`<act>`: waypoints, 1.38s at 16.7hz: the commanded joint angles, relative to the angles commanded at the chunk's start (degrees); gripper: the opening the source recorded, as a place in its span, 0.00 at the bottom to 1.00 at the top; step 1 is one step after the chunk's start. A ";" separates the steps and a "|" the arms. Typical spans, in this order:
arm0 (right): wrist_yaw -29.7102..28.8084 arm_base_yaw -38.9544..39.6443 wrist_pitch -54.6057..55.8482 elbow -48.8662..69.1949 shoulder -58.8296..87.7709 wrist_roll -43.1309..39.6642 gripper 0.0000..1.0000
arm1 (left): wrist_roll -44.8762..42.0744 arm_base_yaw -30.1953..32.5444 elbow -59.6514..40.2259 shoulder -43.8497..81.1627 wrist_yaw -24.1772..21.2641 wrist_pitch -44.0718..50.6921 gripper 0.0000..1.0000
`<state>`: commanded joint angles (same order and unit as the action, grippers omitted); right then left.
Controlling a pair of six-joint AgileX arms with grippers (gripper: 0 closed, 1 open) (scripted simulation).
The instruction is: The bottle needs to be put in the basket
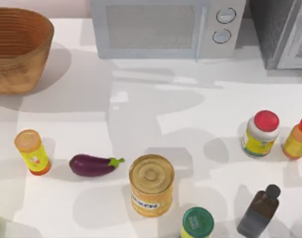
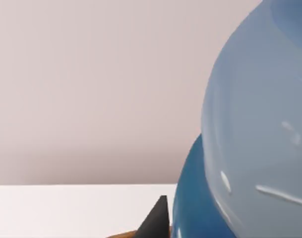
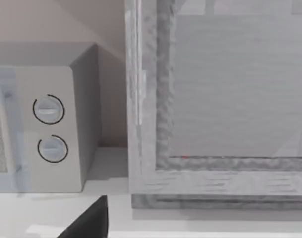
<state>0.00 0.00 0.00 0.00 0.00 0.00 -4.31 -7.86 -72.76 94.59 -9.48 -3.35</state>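
Observation:
The bottle (image 2: 255, 129) looms very close in the left wrist view, its clear bluish body above a dark blue label. My left gripper (image 2: 200, 225) is shut on it, and one dark fingertip (image 2: 158, 220) shows beside the label. A thin brown sliver lies under that fingertip; I cannot tell what it is. The basket (image 1: 17, 49), tan woven wicker, stands at the table's far left corner, cut off by the top view's edge. My right gripper (image 3: 98, 228) shows as one dark tip low in the right wrist view, facing the microwave and the cabinet.
A grey microwave (image 1: 160, 27) and a grey cabinet (image 1: 284, 29) line the back. On the table stand a yellow tube (image 1: 32, 151), an eggplant (image 1: 93, 165), a gold can (image 1: 151, 184), a green-lidded jar (image 1: 197, 223), a dark brown bottle (image 1: 260, 210) and a red-capped jar (image 1: 261, 133).

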 joint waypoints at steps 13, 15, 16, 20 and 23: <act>0.00 0.00 0.00 0.00 0.00 0.00 1.00 | 0.26 0.45 -0.73 4.38 0.42 -4.02 0.30; 0.00 0.00 0.00 0.00 0.00 0.00 1.00 | 0.26 0.45 -0.73 4.38 0.42 -4.02 0.45; 0.00 0.00 0.00 0.00 0.00 0.00 1.00 | 0.26 0.45 -0.73 4.38 0.42 -4.02 0.53; 0.00 0.00 0.00 0.00 0.00 0.00 1.00 | 0.26 0.45 -0.73 4.38 0.42 -4.02 0.83; 0.00 0.00 0.00 0.00 0.00 0.00 1.00 | 0.26 0.45 -0.73 4.38 0.42 -4.02 1.00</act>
<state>0.00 0.00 0.00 0.00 0.00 0.00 -4.05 -7.41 -73.49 98.97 -9.05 -7.38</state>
